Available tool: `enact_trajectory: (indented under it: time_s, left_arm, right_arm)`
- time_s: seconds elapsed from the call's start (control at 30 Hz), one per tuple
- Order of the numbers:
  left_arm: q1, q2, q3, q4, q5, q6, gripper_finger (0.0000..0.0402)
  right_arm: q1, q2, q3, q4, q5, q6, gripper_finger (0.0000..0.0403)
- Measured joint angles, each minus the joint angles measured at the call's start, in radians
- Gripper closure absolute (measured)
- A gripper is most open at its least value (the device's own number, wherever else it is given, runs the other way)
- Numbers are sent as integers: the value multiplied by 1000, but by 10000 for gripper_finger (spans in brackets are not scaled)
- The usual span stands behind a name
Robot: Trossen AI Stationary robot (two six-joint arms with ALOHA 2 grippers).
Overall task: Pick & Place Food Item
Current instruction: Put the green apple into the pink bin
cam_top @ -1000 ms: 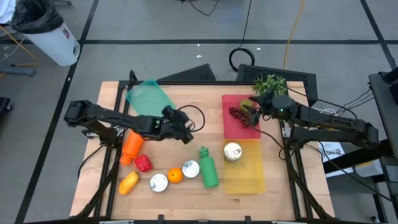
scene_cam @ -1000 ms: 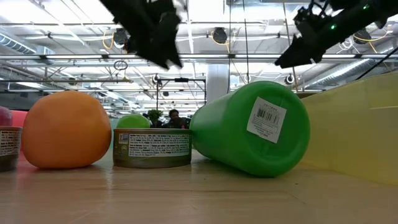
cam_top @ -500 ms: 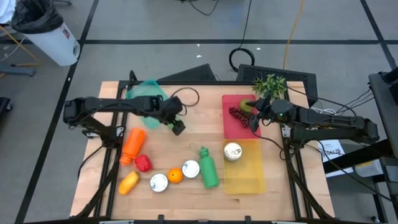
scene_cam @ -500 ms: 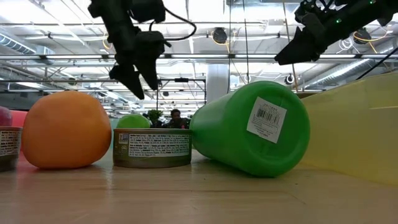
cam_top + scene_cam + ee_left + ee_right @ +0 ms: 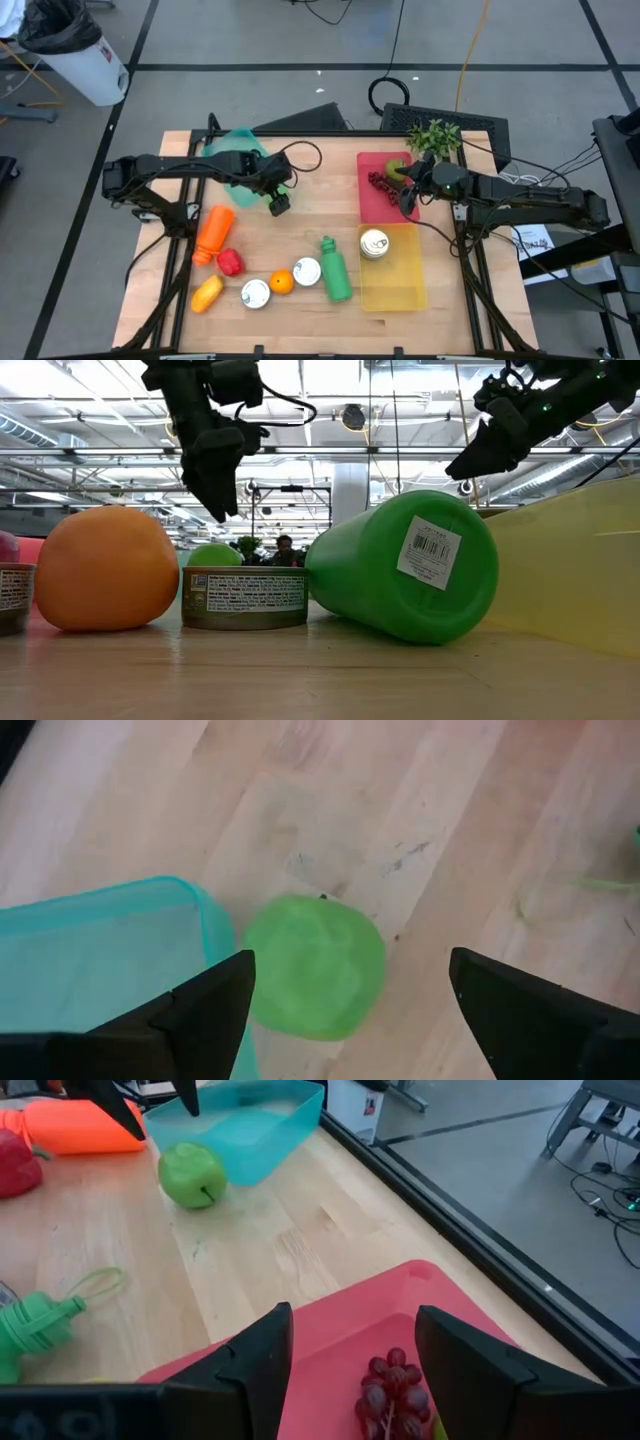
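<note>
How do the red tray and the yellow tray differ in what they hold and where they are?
The red tray holds grapes; the yellow tray holds a can. The red tray lies nearer the table's far edge, under the right gripper; the yellow tray lies nearer the front edge. Both are shallow, rectangular and on the table's right side.

Teal bin (image 5: pixel 90 960) cut by frame edge

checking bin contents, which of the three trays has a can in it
The yellow tray: a can sits at its far end. The red tray holds grapes; the teal one shows none.
</note>
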Motion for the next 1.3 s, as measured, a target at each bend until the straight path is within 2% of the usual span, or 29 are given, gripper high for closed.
enact_trajectory:
  time_s: [0.2, 0.47, 0.8, 1.13, 1.3]
  left_arm:
    - [-12, 79, 0, -2, 4, 11, 77]
    - [-19, 175, 0, -24, -22, 35, 71]
    - [-60, 179, 0, -119, -22, 36, 86]
    - [-96, 177, 1, -102, -15, 41, 88]
    - [-93, 177, 68, -114, -18, 50, 87]
  right_arm:
    - [4, 0, 0, 5, 0, -10, 206]
    - [4, 0, 0, 4, -1, -8, 206]
    - [4, 0, 0, 4, -1, -7, 206]
    - [4, 0, 0, 4, -1, -9, 206]
    - [4, 0, 0, 4, -1, -10, 206]
